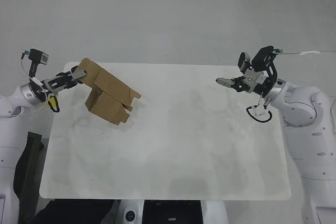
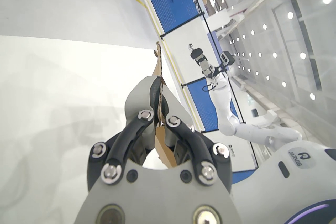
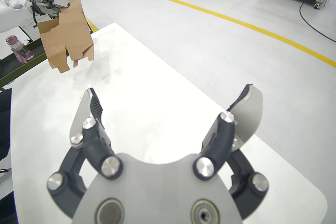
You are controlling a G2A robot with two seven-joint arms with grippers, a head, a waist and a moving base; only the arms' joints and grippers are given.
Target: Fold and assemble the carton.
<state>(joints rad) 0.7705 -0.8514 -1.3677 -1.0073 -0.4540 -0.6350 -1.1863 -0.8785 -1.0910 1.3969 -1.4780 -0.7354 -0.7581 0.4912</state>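
at the 10 o'clock corner of the table (image 1: 173,151), the left gripper (image 2: 158,89) is clamped tight on the upper edge of the carton (image 1: 108,91). the brown, partly folded carton hangs tilted over that corner, close to the far and left edges, its lower flaps lifted off the surface. a broad stretch of white table lies between it and the right gripper (image 3: 170,89), which sits at 2 o'clock near the far right corner, spread wide with nothing in it.
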